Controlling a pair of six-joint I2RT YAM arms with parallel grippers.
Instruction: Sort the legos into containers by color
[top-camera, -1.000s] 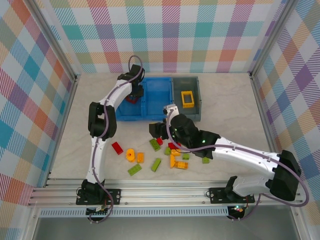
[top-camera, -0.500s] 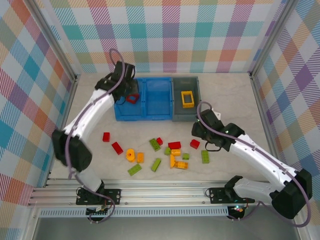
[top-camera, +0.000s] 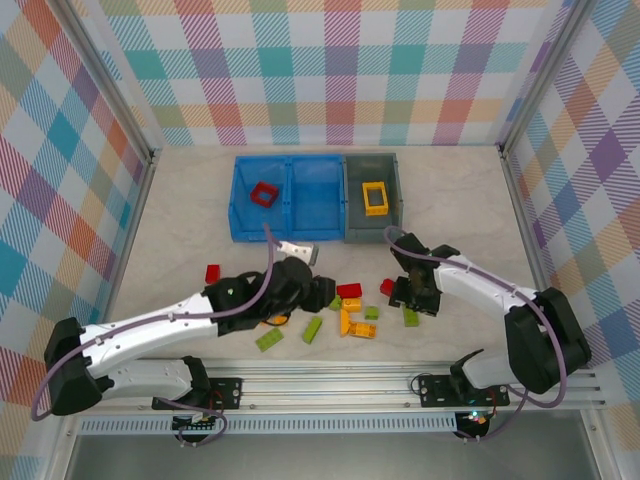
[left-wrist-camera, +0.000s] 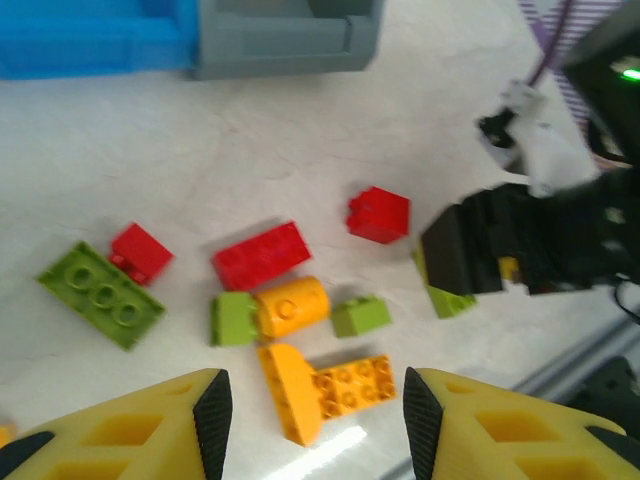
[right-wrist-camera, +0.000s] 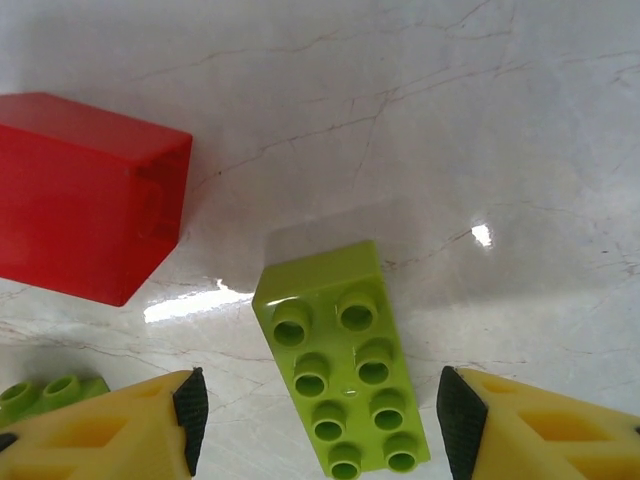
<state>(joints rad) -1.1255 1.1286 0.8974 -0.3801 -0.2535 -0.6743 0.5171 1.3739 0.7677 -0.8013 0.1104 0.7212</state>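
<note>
A lime green brick (right-wrist-camera: 340, 370) lies studs up on the table (right-wrist-camera: 480, 120), right of the loose pile (top-camera: 349, 291), its long axis running down the gap between the right gripper's (right-wrist-camera: 322, 412) spread fingers, untouched. A red block (right-wrist-camera: 85, 195) sits just left of it, apart. The left gripper (left-wrist-camera: 310, 420) hangs open above orange bricks (left-wrist-camera: 325, 385).

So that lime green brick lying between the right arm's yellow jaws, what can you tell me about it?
The lime green plastic brick is a glossy oblong block with eight round hollow studs in two rows of four. It lies flat, studs up and slightly angled, on the pale marbled tabletop. The right arm's jaws stand open on either side, not gripping it. A red plastic block sits nearby with a gap between them.
</note>
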